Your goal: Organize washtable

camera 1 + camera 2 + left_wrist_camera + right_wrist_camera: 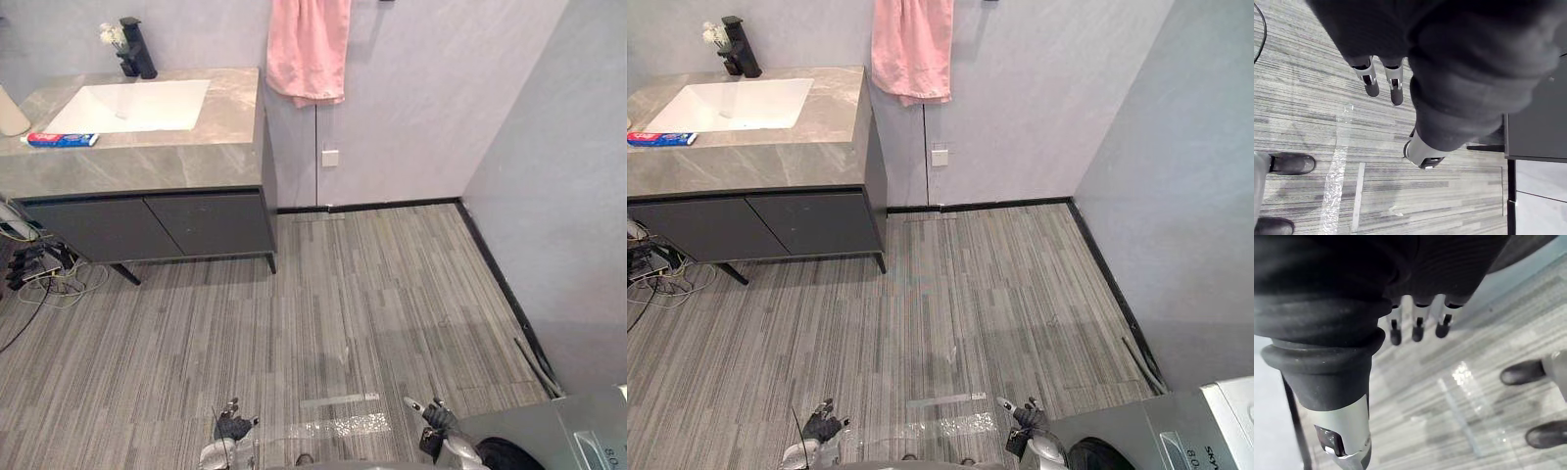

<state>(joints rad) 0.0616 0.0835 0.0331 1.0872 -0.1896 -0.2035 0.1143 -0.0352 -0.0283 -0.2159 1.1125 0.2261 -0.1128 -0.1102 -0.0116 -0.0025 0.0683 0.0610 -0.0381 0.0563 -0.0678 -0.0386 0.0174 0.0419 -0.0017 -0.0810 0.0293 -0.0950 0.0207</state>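
Note:
The washtable (pixel 176 157) stands far off at the upper left, a grey stone counter over dark cabinet doors. A white sink basin (pixel 132 105) is set into it, with a black faucet (pixel 137 49) and small white flowers (pixel 113 36) behind. A red, white and blue toothpaste tube (pixel 61 140) lies on the counter in front of the basin. My left hand (pixel 232 426) and right hand (pixel 436 416) hang low over the floor, far from the counter. Both are open, with straight fingers (pixel 1383 81) (pixel 1418 328), and hold nothing.
A pink towel (pixel 308 49) hangs on the wall right of the counter, above a white wall socket (pixel 330 158). Cables (pixel 39 269) lie on the floor by the cabinet's left end. A grey washing machine (pixel 588 431) stands at the lower right. Striped floor (pixel 343 294) stretches between.

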